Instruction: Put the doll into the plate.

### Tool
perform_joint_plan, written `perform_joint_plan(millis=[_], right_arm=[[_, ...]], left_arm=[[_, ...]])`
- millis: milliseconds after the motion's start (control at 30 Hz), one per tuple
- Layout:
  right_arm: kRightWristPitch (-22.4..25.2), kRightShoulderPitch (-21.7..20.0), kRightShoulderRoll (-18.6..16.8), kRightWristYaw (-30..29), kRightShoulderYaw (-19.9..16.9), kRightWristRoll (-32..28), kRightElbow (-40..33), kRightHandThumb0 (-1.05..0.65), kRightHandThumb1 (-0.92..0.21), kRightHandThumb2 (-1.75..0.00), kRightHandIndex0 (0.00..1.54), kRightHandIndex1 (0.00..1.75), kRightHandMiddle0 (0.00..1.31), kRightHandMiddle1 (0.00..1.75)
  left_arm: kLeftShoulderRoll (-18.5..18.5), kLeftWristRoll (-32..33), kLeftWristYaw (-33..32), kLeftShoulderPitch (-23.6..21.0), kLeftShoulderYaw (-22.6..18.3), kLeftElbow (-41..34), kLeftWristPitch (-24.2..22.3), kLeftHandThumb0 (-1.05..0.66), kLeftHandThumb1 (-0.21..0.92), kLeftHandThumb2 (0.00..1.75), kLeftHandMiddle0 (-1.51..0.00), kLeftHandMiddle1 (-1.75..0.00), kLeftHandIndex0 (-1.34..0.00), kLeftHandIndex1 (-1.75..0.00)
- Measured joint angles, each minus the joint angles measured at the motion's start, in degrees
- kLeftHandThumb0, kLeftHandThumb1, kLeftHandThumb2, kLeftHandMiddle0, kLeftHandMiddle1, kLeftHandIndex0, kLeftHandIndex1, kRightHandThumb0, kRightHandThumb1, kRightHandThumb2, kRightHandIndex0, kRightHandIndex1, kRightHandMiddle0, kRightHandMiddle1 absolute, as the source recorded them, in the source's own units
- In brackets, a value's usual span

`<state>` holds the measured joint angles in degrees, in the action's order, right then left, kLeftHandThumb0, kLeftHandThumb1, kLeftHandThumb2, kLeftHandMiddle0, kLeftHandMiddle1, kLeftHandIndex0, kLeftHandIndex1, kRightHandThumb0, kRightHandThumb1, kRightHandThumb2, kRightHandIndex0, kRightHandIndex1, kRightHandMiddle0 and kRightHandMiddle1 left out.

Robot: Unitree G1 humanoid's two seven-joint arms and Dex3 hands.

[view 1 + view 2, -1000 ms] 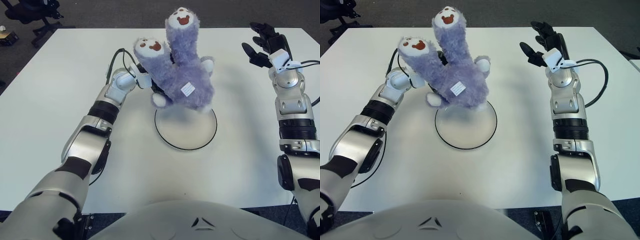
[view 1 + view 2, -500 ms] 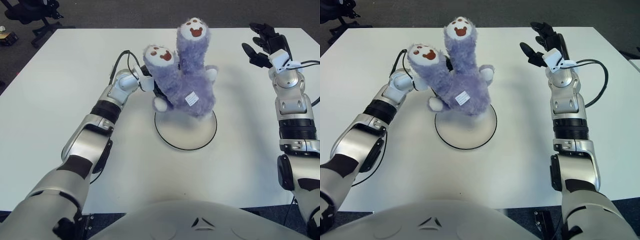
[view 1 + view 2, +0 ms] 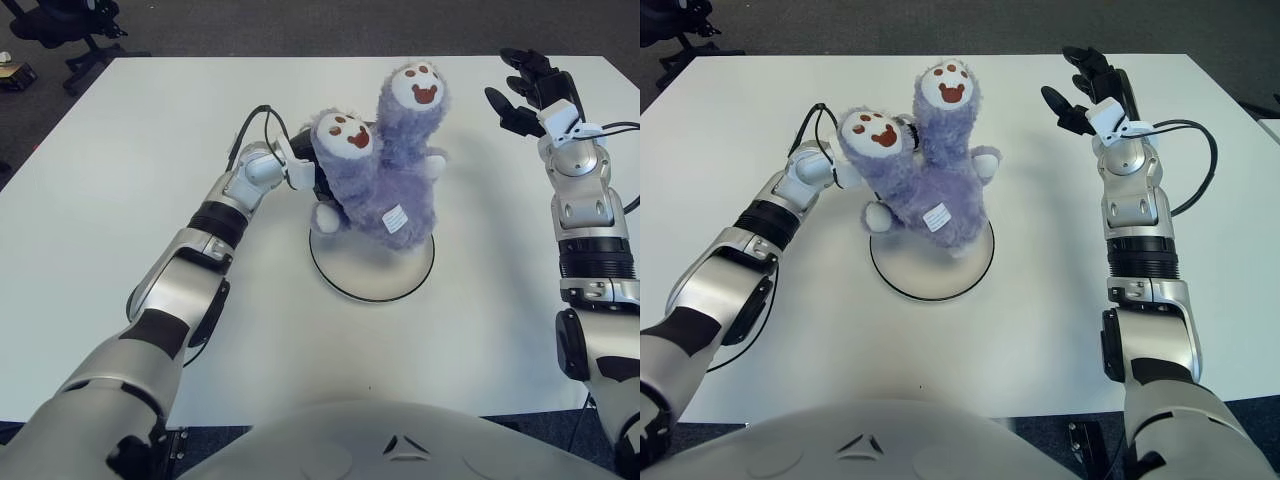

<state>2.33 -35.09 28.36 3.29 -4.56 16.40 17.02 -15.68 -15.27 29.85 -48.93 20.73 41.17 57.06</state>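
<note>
purple doll (image 3: 380, 170) held upside down over the far edge of the plate (image 3: 372, 278), its two feet with brown paw prints pointing up and its white label facing the front. i can't tell whether its lower end touches the plate or hangs just above. the left robot hand (image 3: 305, 172) is tucked against the doll's left side, mostly hidden by the fur, its fingers closed on the plush. the plate is round and white with a dark rim, sitting near the middle of the white bench (image 3: 110, 200). the right robot hand (image 3: 528, 88) is raised near the far right of the bench, well apart from the doll, its dark fingers spread and holding nothing.
</note>
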Motion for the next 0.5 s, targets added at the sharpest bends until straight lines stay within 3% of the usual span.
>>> perform_joint_plan(millis=[133, 167, 233, 300, 400, 500], right_arm=[[0.00, 0.00, 0.01, 0.00, 0.00, 0.00, 0.02, -0.63, -0.92, -0.56, 0.52, 0.01, 0.34, 0.20], [0.00, 0.00, 0.02, 0.00, 0.00, 0.00, 0.03, -0.63, -0.92, -0.56, 0.52, 0.01, 0.34, 0.20], [0.00, -0.02, 0.05, 0.00, 0.00, 0.01, 0.11, -0.64, -0.92, -0.57, 0.52, 0.00, 0.33, 0.20], [0.00, -0.08, 0.08, 0.00, 0.00, 0.02, 0.34, -0.65, -0.92, -0.57, 0.51, 0.00, 0.33, 0.20], [0.00, -0.14, 0.20, -0.01, 0.00, 0.04, 0.76, -0.65, -0.92, -0.57, 0.51, 0.00, 0.33, 0.20], [0.00, -0.14, 0.29, -0.01, 0.00, 0.04, 0.98, -0.65, -0.92, -0.57, 0.51, 0.00, 0.33, 0.20]], left_arm=[[-0.44, -0.02, 0.22, -0.09, 0.29, -0.54, -0.45, -0.01, 0.65, 0.73, -0.49, -1.40, -0.42, -1.61], [-0.53, -0.02, 0.26, -0.09, 0.37, -0.61, -0.51, -0.01, 0.71, 0.65, -0.48, -1.41, -0.41, -1.57], [-1.04, 0.40, 1.91, -0.22, 0.91, -1.47, -1.50, -0.29, 0.83, 0.40, -0.46, -1.09, -0.37, -0.97], [-1.91, 1.17, 4.86, -0.65, 1.78, -2.76, -2.78, -0.40, 0.88, 0.31, -0.47, -0.94, -0.39, -0.71], [-3.06, 1.77, 7.98, -1.42, 2.45, -4.15, -3.79, -0.47, 0.91, 0.25, -0.48, -0.82, -0.40, -0.51], [-3.54, 2.34, 9.47, -1.56, 2.54, -4.96, -4.61, -0.49, 0.92, 0.23, -0.48, -0.78, -0.41, -0.44]])
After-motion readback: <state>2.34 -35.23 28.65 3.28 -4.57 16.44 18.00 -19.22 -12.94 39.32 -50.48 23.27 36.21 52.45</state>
